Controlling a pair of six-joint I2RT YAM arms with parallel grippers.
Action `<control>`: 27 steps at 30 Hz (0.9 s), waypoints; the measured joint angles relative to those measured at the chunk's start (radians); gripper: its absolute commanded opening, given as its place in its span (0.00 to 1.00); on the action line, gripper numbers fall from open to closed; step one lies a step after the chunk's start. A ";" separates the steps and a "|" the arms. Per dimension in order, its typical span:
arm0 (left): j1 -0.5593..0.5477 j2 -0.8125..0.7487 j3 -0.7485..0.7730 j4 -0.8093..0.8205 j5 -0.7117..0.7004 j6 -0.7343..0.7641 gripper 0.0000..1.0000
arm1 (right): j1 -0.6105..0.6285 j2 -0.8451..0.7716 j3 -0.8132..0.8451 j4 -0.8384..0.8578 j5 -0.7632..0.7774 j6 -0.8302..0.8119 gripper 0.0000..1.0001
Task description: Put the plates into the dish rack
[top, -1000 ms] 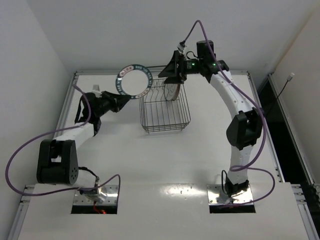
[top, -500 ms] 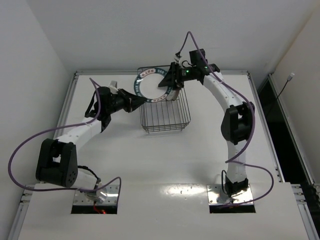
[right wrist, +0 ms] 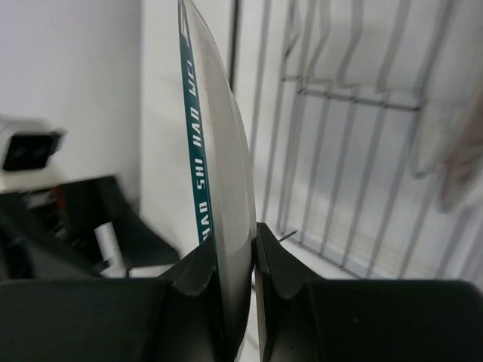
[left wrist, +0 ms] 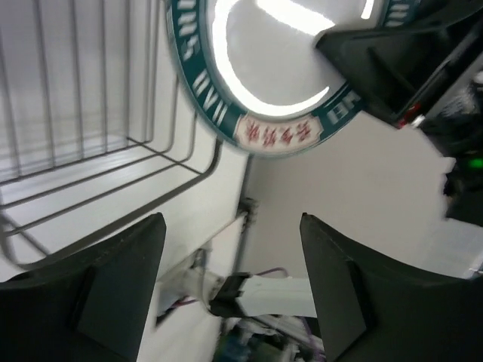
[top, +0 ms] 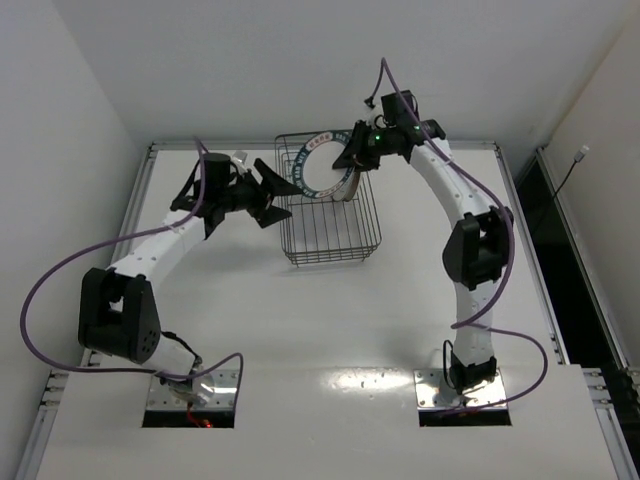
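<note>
**Glazed plate pinched by its rim over the rack**

Far from the arm bases, the white desk carries the dish rack, a dark wire basket with upright prongs along its floor. Just beside the rack's left wall hangs the left tool, its fingers spread wide with nothing between them. Its wrist camera looks up past the wire at the plate's face.

Further back, the teal-banded plate stands on edge above the far half of the rack, clear of the wire. The right tool is closed tight on its rim, one finger on each face. A second plate appears to stand in the prongs just beside it.

The plate looks like glazed ceramic, so it is probably stiff, fairly heavy for a two-finger pinch, slick and breakable. With a hold on a single spot of the rim, it can swing or slide under its own weight. A deep bite across the banded rim, with the plate hanging below the fingers, should keep it steady. It needs to meet the wire gently and avoid knocking the neighbouring plate.
</note>
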 measured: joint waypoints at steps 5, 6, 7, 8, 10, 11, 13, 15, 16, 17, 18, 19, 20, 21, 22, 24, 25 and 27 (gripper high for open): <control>0.045 0.002 0.163 -0.311 -0.067 0.206 0.70 | 0.000 -0.023 0.120 -0.092 0.277 -0.054 0.00; 0.057 0.002 0.177 -0.357 -0.086 0.236 0.70 | 0.002 -0.024 0.151 -0.109 0.330 -0.067 0.00; 0.071 0.002 0.189 -0.414 -0.111 0.269 0.70 | 0.006 -0.024 0.193 -0.130 0.400 -0.082 0.00; 0.082 0.002 0.195 -0.457 -0.131 0.289 0.70 | 0.010 -0.023 0.224 -0.143 0.449 -0.094 0.00; 0.097 0.002 0.196 -0.528 -0.162 0.322 0.70 | 0.026 -0.020 0.291 -0.177 0.558 -0.122 0.00; 0.104 0.002 0.196 -0.560 -0.177 0.335 0.70 | 0.037 -0.016 0.321 -0.188 0.598 -0.134 0.00; 0.111 0.002 0.201 -0.617 -0.203 0.356 0.70 | 0.061 0.006 0.391 -0.204 0.683 -0.161 0.00; 0.118 0.005 0.222 -0.671 -0.225 0.380 0.70 | 0.084 0.029 0.426 -0.207 0.750 -0.185 0.00; 0.119 0.010 0.240 -0.694 -0.232 0.392 0.70 | 0.092 0.041 0.430 -0.209 0.776 -0.199 0.00; 0.121 0.017 0.266 -0.716 -0.242 0.407 0.70 | 0.101 0.056 0.432 -0.214 0.801 -0.210 0.00; 0.124 0.022 0.286 -0.731 -0.251 0.420 0.70 | 0.109 0.073 0.431 -0.218 0.819 -0.220 0.00; 0.130 0.026 0.306 -0.743 -0.257 0.430 0.70 | 0.117 0.092 0.431 -0.224 0.838 -0.230 0.00; 0.137 0.028 0.324 -0.756 -0.264 0.446 0.70 | 0.122 0.113 0.431 -0.233 0.856 -0.238 0.00; 0.146 0.029 0.337 -0.766 -0.270 0.455 0.70 | 0.126 0.134 0.431 -0.243 0.872 -0.248 0.00; 0.154 0.029 0.346 -0.776 -0.276 0.464 0.70 | 0.129 0.155 0.431 -0.249 0.888 -0.256 0.00; 0.166 0.031 0.356 -0.796 -0.290 0.483 0.70 | 0.133 0.192 0.431 -0.256 0.917 -0.270 0.00; 0.170 0.034 0.359 -0.805 -0.297 0.488 0.70 | 0.136 0.208 0.431 -0.259 0.927 -0.273 0.00; 0.180 0.043 0.359 -0.826 -0.306 0.501 0.70 | 0.139 0.232 0.431 -0.251 0.935 -0.277 0.00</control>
